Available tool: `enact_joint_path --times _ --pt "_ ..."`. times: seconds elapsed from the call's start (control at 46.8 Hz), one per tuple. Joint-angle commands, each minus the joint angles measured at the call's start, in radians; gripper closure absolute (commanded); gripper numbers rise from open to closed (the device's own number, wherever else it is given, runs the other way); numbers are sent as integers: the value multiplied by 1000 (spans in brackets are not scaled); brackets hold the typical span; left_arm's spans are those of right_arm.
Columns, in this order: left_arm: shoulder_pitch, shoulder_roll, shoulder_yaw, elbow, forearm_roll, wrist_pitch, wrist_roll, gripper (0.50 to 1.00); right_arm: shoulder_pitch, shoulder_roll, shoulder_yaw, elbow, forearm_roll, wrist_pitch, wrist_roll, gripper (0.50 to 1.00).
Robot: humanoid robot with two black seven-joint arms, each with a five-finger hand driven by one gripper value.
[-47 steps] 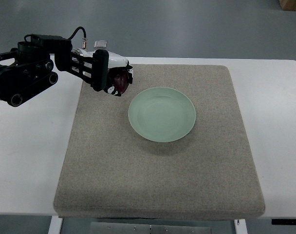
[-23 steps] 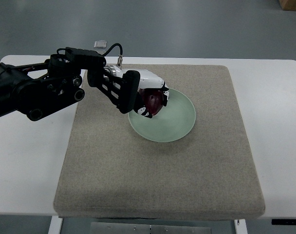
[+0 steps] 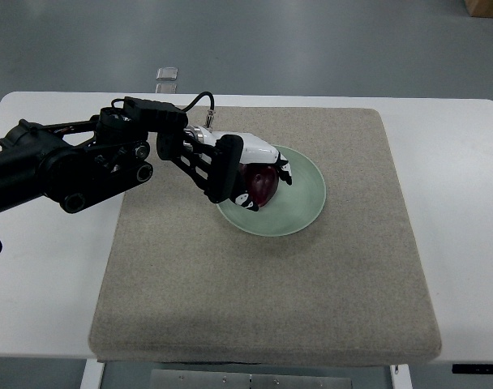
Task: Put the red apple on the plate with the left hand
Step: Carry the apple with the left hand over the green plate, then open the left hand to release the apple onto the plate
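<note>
Over the green plate (image 3: 299, 212), left hand (image 3: 248, 174) fingers curl around the red apple (image 3: 261, 185)

A dark red apple (image 3: 261, 185) is held over the left part of a round, light green plate (image 3: 299, 194) on the mat.

Mat (image 3: 263, 300) lies on the bench (image 3: 465, 203), covering its middle. Plate (image 3: 299, 207) sits on the mat, toward the far side, near centre. Apple (image 3: 260, 185) over the plate's left part, inside the left robot hand (image 3: 250, 174), arm entering from the left. Small object (image 3: 167, 73) beyond the bench's far edge, upper left.
</note>
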Motion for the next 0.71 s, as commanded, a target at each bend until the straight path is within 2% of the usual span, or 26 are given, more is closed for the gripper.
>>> enact_joint_path --times 0.0,0.064,0.107,0.235,0.278,0.449,0.684 --pt "-5 0 0 2 -2 0 0 634 0 0 0 0 0 0 0 536" --pt "-5 0 0 2 -4 0 0 568 0 0 0 0 0 0 0 536" --pt "-5 0 -1 2 -10 1 0 544 0 0 0 0 0 0 0 536" --pt "-3 0 -1 2 -18 0 0 529 0 0 0 0 0 0 0 538" --pt "-5 0 -1 3 -21 1 0 508 0 0 0 0 0 0 0 536" --pt "-17 18 -15 5 -97 1 0 506 0 0 0 0 0 0 0 536" --pt "-92 121 -18 26 -471 1 0 506 0 0 0 0 0 0 0 536"
